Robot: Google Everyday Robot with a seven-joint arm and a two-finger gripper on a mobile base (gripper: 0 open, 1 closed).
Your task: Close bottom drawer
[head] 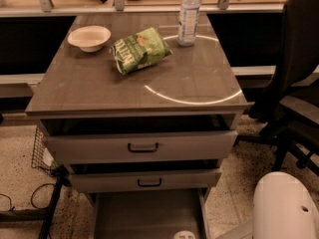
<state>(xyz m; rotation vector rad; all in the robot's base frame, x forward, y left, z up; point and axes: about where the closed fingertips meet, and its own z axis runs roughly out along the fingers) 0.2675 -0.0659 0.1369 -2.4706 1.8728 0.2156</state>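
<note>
The bottom drawer [147, 215] is pulled far out of the cabinet, and its plain grey inner floor shows at the lower edge of the camera view. Its front and handle are cut off below the frame. Above it are the middle drawer [144, 179] and the uppermost drawer [139, 146], both slightly ajar, each with a small black handle. A white rounded part of my arm [286, 208] fills the lower right corner. A small pale round piece at the bottom edge, over the drawer floor, looks like the top of my gripper [184, 235].
On the cabinet top [99, 83] lie a white bowl [89, 37], a green snack bag [140, 50] and a water bottle [189, 15]. A black office chair [294, 83] stands to the right. A wire basket [41, 151] and cables lie on the floor to the left.
</note>
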